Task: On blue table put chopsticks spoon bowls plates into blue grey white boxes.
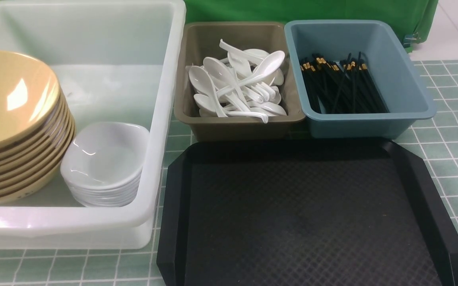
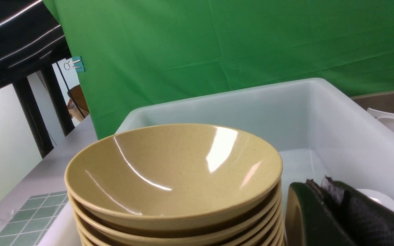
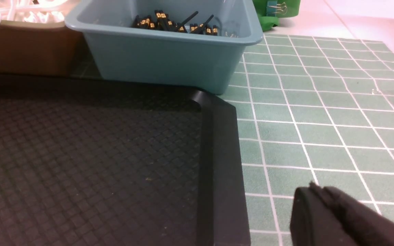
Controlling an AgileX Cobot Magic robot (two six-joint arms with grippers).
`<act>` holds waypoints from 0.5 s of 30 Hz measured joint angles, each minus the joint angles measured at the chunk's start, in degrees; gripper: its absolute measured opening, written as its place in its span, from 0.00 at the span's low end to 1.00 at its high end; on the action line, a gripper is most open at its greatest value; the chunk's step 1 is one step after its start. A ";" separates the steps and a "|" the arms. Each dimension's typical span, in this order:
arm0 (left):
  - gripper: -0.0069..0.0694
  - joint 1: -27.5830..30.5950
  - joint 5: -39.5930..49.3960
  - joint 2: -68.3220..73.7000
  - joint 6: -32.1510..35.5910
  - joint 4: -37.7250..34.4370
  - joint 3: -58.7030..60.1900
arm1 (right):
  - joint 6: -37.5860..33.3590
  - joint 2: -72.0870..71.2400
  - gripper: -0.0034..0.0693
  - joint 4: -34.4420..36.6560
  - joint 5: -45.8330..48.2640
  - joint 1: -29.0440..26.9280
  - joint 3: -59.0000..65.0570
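Everything's sorted, tray's bare

Bowls (image 1: pixel 14 119) and plates (image 1: pixel 103 167) sit lower left in the white box (image 1: pixel 165 119), spoons (image 1: pixel 237 87) top centre in the grey box (image 1: pixel 185 79), chopsticks (image 1: pixel 340 85) upper right in the blue box (image 1: pixel 412 79). Both grippers (image 2: pixel 330 212) (image 3: pixel 323 215) closed, empty, since the black tray (image 1: pixel 292 214) looks cleared.

Left wrist view: dark green-black rounded plastic fingers (image 2: pixel 323 218) with frayed black textured pads. Right wrist view: matte black rounded fingers (image 3: pixel 333 218).
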 joint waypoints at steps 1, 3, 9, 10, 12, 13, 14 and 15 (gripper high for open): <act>0.09 0.00 -0.10 -0.57 0.00 0.00 0.90 | 0.00 0.00 0.13 0.00 0.00 0.00 0.00; 0.09 0.00 0.29 -2.47 -0.35 0.00 3.21 | 0.00 0.00 0.14 0.00 0.00 0.00 0.00; 0.09 0.00 4.45 -6.16 -3.79 -5.18 13.59 | 0.00 0.00 0.15 0.00 0.05 0.00 0.00; 0.09 0.00 5.22 -6.16 -4.48 -6.40 14.63 | 0.00 0.00 0.15 0.00 0.05 0.00 0.00; 0.09 0.00 6.61 -6.16 -4.48 -7.99 15.15 | 0.00 0.00 0.15 0.00 0.05 0.00 0.00; 0.09 0.00 7.66 -6.16 -4.48 -8.49 15.15 | 0.00 0.00 0.15 0.00 0.05 0.00 0.00; 0.09 0.00 8.14 -6.16 -4.48 -8.87 15.09 | 0.00 0.00 0.15 0.00 0.05 0.00 0.00; 0.09 0.00 8.32 -6.16 -4.48 -9.08 15.09 | 0.00 0.00 0.15 0.00 0.05 0.00 0.00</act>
